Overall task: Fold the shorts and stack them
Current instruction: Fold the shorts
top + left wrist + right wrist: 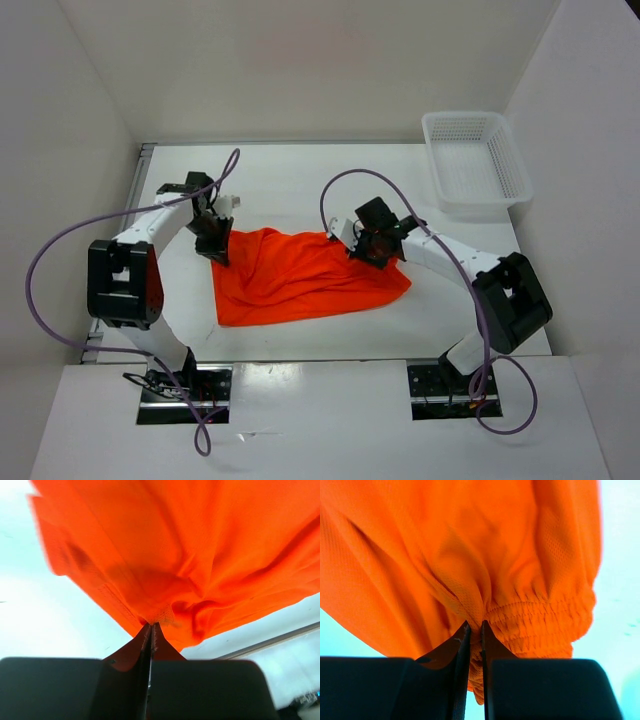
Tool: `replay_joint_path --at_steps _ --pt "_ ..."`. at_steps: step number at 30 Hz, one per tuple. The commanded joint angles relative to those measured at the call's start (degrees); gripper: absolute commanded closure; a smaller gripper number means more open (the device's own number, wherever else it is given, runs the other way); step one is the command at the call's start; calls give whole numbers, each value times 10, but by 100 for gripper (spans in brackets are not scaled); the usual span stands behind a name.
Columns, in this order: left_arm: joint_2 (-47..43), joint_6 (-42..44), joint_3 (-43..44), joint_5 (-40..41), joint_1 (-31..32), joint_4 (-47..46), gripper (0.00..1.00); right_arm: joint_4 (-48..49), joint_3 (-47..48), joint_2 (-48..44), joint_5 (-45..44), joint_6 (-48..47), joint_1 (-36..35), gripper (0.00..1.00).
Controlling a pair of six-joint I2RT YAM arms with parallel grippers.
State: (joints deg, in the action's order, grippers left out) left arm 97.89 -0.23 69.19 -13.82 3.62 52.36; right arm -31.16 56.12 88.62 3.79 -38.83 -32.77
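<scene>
Cabling (40, 270) in purple looped wide at the 9 o'clock side of the table (290, 180), running off the left arm (125, 280). The left gripper (213, 242) stood at the 10 o'clock corner of the shorts (300, 280), its black body hiding that corner from above. The left wrist view showed its jaws clenched tight on a pinch of the orange fabric, a hemmed edge running down into the pinch and the cloth drawn into folds around it.

The shorts lay at the middle of the table, spread wide and creased, with their long lower edge resting flat toward 6 o'clock.

The right gripper (362, 246) sat at the 1 o'clock corner of the shorts and covered that corner in the top view. Its forearm reached in from the table's 3 o'clock side. The right wrist view showed the jaws grasping the gathered waistband (540, 622), with a thin sliver of fabric filling the narrow gap between them. A second purple cable (335, 185) arched over this gripper on its 12 o'clock side.

The white mesh basket (475, 160) stood upright at the table's 2 o'clock corner, against the right wall, well apart from the shorts and both grippers.
</scene>
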Motion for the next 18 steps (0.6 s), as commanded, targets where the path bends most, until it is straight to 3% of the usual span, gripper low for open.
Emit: replay_joint_path --at_steps 1,10,14,18 --pt "-40 2 38 -14 -8 75 100 -17 54 -14 2 4 1 100" --pt "-127 2 1 1 -8 223 100 -140 43 -125 20 -100 27 100" --pt "-187 2 -25 81 -37 223 100 -220 49 -162 42 -163 81 100" --pt "-188 2 -62 100 -57 223 100 -232 24 -169 47 -220 107 100"
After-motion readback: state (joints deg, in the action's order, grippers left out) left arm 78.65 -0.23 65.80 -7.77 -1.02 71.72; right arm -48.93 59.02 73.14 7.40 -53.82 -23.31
